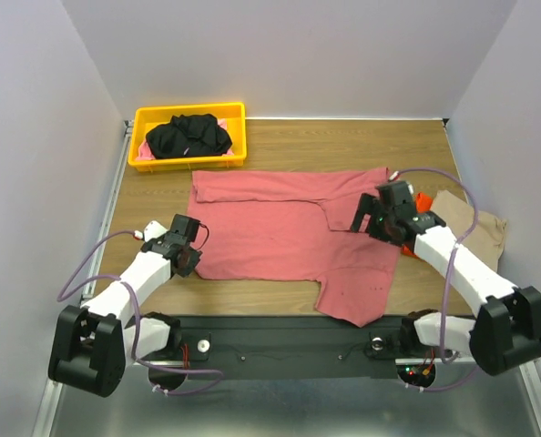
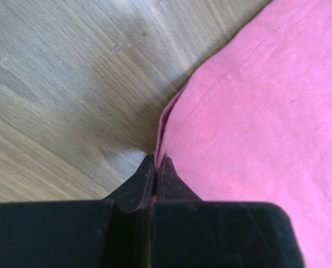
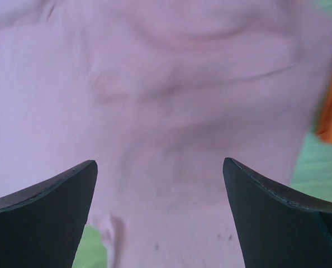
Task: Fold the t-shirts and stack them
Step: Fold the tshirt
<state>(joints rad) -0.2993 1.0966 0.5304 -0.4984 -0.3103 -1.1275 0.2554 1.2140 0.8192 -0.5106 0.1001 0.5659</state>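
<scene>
Pinching the dusty-red t-shirt (image 1: 270,228) at its hem toward the tabletop's (image 1: 343,146) left edge, the left end effector (image 2: 155,163) is clamped tight on the cloth. The shirt lies spread mid-tabletop. The right end effector (image 3: 159,167) hangs wide above it and should grip before both lift evenly.

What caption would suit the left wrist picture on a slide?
The left gripper shut on the edge of the dusty-red t-shirt, which lies on the wooden table.

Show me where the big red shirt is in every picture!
Top view: the red shirt lies spread over the table.
Left wrist view: it fills the right side, its edge pinched by the left hand.
Right wrist view: it fills almost the whole picture.
Shared landmark: the left hand at the shirt's left edge.
</scene>
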